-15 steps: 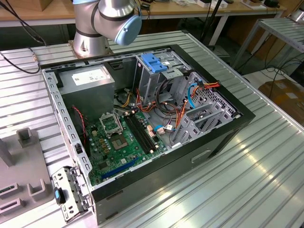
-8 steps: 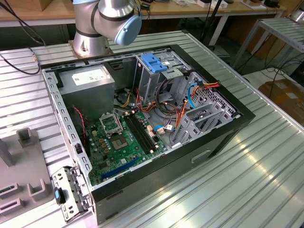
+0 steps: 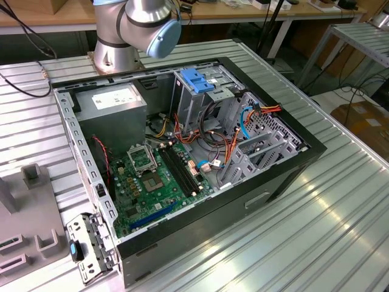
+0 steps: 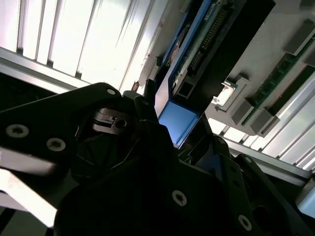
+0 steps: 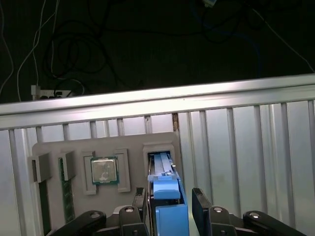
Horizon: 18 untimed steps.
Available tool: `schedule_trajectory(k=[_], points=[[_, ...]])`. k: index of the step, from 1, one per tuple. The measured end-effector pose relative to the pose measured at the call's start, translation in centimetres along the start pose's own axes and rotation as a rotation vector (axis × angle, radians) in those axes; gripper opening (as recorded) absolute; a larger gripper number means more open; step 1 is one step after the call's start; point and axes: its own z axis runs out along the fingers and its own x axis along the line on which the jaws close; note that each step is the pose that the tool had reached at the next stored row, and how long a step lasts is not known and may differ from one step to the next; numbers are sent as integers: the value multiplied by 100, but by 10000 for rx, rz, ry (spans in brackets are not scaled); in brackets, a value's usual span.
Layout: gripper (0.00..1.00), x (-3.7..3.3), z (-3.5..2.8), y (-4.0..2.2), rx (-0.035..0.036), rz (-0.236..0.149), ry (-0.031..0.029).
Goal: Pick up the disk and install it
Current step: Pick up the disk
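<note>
The disk [image 5: 167, 196] stands on edge in a slot of a grey holder plate [image 5: 128, 145], blue side rail facing the camera in the first wrist view. My gripper [image 5: 170, 211] straddles it, one black finger on each side. A thin gap shows between the disk and one finger [image 5: 202, 209], so the jaws stand open around it. In the second wrist view the disk's blue rail [image 4: 179, 118] and connector edge rise between the black gripper parts [image 4: 123, 147].
The holder plate also carries a processor chip [image 5: 104, 170] and a memory stick [image 5: 66, 196]. In the exterior view an open computer case [image 3: 73, 131] lies on the ribbed metal table, with a blue-latched drive cage [image 3: 197, 82] near the arm's base [image 3: 130, 30].
</note>
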Motion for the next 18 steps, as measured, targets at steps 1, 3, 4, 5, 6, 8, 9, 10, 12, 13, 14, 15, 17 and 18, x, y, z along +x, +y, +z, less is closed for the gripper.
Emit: schedule_trajectory(k=[1, 3, 4, 5, 6, 8, 9, 10, 12, 13, 14, 15, 17, 18], points=[[50, -2, 17, 1, -1, 1, 1], [50, -3, 54, 2, -2, 0, -2], [50, -3, 64, 2, -2, 0, -2], [50, -3, 74, 2, -1, 1, -3], [50, -3, 74, 3, -3, 1, -2], [50, -3, 74, 3, -3, 1, -1], [50, -3, 75, 2, -3, 1, -1], [50, -3, 75, 2, -2, 1, -1], [50, -3, 75, 2, -1, 0, 0], [50, -3, 76, 2, -1, 0, 1], [50, -3, 76, 2, -1, 0, 1], [50, -3, 76, 2, -1, 0, 1], [50, -3, 76, 3, -1, 1, 3], [50, -3, 76, 2, -1, 0, 3]])
